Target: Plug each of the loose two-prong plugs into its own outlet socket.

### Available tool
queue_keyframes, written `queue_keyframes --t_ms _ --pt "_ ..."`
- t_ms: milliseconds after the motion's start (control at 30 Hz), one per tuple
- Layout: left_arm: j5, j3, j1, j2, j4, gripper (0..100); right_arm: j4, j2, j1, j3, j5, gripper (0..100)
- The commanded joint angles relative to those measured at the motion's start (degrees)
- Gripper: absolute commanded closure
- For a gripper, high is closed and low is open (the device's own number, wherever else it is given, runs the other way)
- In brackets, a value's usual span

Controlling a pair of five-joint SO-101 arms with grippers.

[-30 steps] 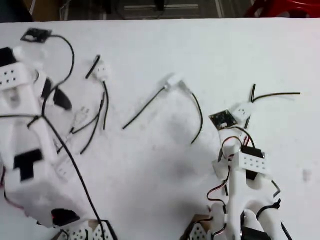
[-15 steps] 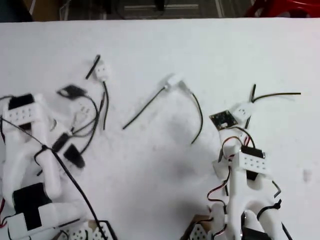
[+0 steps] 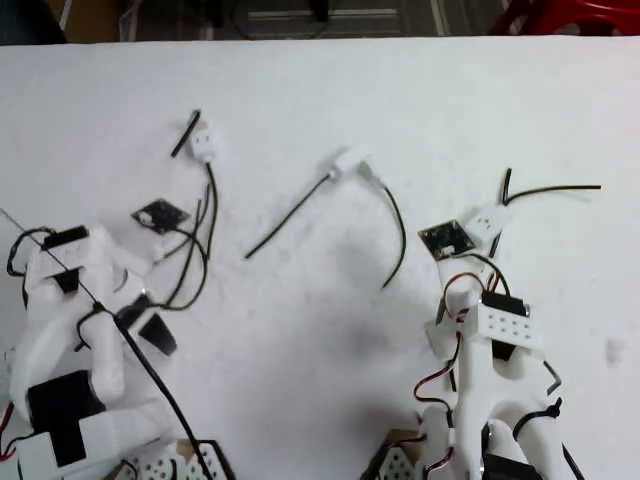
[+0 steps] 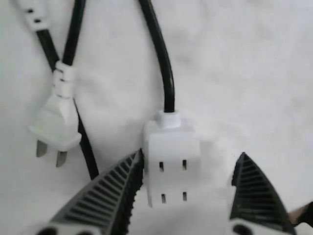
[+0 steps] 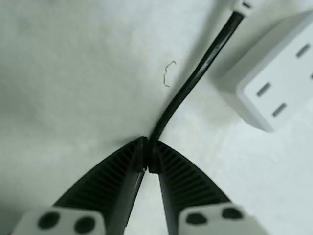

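Note:
A white outlet socket (image 4: 171,166) on a black cord (image 4: 161,63) lies between the fingers of my left gripper (image 4: 188,166), which is open, and one finger (image 4: 117,191) touches its side. A loose white two-prong plug (image 4: 54,129) lies beside it, outside the jaws. In the high view my left arm's wrist (image 3: 158,216) hangs over a bundle of black cords (image 3: 195,250). My right gripper (image 5: 148,147) is shut on a black cord (image 5: 195,78) close to another white socket (image 5: 274,88), which is also in the high view as a socket (image 3: 487,222).
A third white socket (image 3: 203,143) lies at the back left. At the table's middle a white plug and socket (image 3: 350,165) lie together; whether they are joined I cannot tell. A black cord (image 3: 555,188) trails off to the right. The white table (image 3: 320,90) is bare at the back.
My left arm has swung from the far left edge toward the front and right, bringing its wrist over the cord bundle. The right arm has not moved.

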Motion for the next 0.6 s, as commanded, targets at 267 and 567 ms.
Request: queue_keyframes --t_ms 267,567 --pt "-4.75 -0.88 1.45 -1.71 5.45 86 -0.4 -0.92 0.48 0.79 -0.26 97.7" --pt "9.67 -17.41 16.13 -1.8 18.64 86 -0.4 -0.92 0.48 0.79 -0.26 97.7"
